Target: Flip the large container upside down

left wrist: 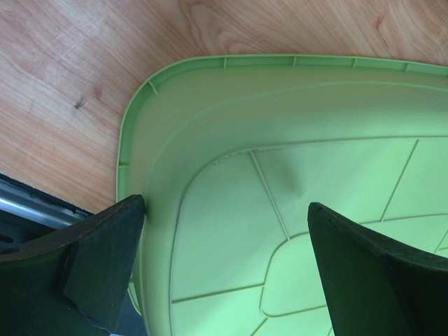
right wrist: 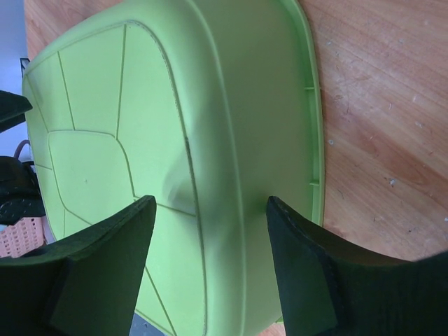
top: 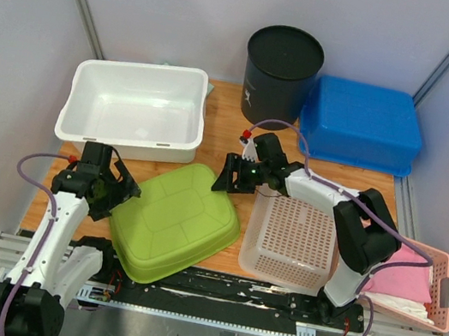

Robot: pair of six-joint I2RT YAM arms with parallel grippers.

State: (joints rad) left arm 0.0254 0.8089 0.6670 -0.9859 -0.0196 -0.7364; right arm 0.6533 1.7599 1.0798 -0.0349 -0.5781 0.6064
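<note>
The large lime-green container [top: 176,220] lies bottom up on the wooden table, rim down, its ribbed base facing up. My left gripper [top: 121,189] is open at its left edge. In the left wrist view the container [left wrist: 294,140] fills the frame, and the gripper [left wrist: 225,206] has one finger by the rim corner and the other over the base. My right gripper [top: 225,174] is open just above the container's far right corner. In the right wrist view the gripper [right wrist: 210,203] straddles the side wall of the container [right wrist: 140,105] without holding it.
A white tub [top: 138,66] stands at the back left. A black bucket [top: 281,69] and an overturned blue bin [top: 361,122] are at the back right. A white perforated basket [top: 290,240] lies right of the green container, and a pink basket [top: 433,318] with cloth is at the far right.
</note>
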